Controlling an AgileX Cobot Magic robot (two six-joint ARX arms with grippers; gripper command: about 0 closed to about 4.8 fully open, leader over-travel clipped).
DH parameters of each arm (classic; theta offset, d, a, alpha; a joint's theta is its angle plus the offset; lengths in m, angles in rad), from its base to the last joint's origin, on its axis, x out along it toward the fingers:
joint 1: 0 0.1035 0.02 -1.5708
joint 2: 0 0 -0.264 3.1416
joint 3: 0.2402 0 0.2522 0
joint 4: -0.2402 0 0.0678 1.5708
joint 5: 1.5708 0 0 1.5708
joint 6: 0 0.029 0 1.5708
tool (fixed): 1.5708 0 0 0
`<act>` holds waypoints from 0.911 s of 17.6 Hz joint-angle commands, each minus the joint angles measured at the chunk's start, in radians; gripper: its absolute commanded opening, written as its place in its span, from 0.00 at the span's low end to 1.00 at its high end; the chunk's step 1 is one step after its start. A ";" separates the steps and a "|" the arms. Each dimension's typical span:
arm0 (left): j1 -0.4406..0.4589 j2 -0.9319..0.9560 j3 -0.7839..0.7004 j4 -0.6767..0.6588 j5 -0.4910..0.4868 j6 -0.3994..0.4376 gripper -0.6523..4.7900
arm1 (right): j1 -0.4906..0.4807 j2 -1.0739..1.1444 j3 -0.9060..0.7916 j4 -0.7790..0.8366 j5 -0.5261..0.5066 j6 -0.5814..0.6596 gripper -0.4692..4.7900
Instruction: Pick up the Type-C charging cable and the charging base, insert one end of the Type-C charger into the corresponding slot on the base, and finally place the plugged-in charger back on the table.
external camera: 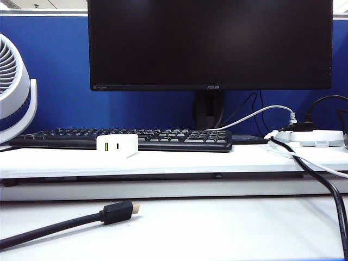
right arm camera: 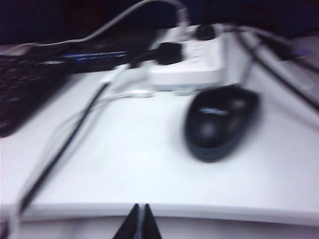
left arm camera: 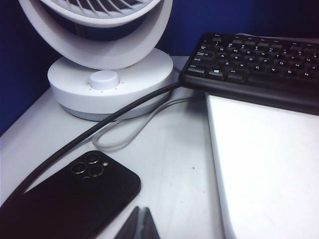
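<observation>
- The left gripper [left arm camera: 139, 226] shows only its dark tips in the left wrist view, jaws clenched together on nothing, low over the table [left arm camera: 169, 164] just beside a black phone [left arm camera: 70, 199].
- The right gripper [right arm camera: 139, 224] is likewise clenched and empty in the right wrist view, hanging at the front edge of the raised shelf [right arm camera: 149, 164], with a black mouse [right arm camera: 222, 122] and a white power strip [right arm camera: 189, 64] farther off.
- Neither gripper appears in the exterior view.
- The charging base [external camera: 117, 145] stands on the shelf against the front of the keyboard [external camera: 125, 138], its green port and small dark slot [external camera: 117, 145] facing the camera.
- The Type-C charging cable [external camera: 312, 163] looks to be the black one lying on the table at the front left; its gold-tipped plug end lies in front of the shelf.
- Judgement: nothing is picked up yet. Both jaws need releasing first; the left arm suits the base, gripped by its flat sides so the slot stays clear, the right the cable near its plug.
- Only the exterior view shows the base and the gold-tipped black plug [external camera: 119, 211]; only the left wrist view shows the phone; only the blurred right wrist view shows the mouse.
</observation>
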 commanded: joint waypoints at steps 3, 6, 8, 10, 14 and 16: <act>-0.001 -0.002 -0.001 -0.012 0.002 -0.003 0.11 | -0.124 0.000 -0.006 0.008 0.010 -0.096 0.09; -0.001 -0.002 -0.001 -0.012 0.002 -0.003 0.11 | -0.150 0.001 -0.007 0.000 -0.068 -0.079 0.09; -0.001 -0.002 -0.001 -0.012 0.003 -0.005 0.11 | -0.143 0.004 -0.007 -0.003 -0.089 -0.077 0.09; -0.001 -0.001 0.043 0.105 0.005 -0.072 0.11 | -0.144 0.004 0.041 0.114 -0.076 0.051 0.09; -0.001 0.024 0.193 0.097 0.001 -0.111 0.11 | -0.144 0.018 0.190 0.080 -0.077 0.051 0.09; -0.001 0.094 0.296 0.101 -0.006 -0.112 0.11 | -0.144 0.055 0.278 0.061 -0.077 0.051 0.09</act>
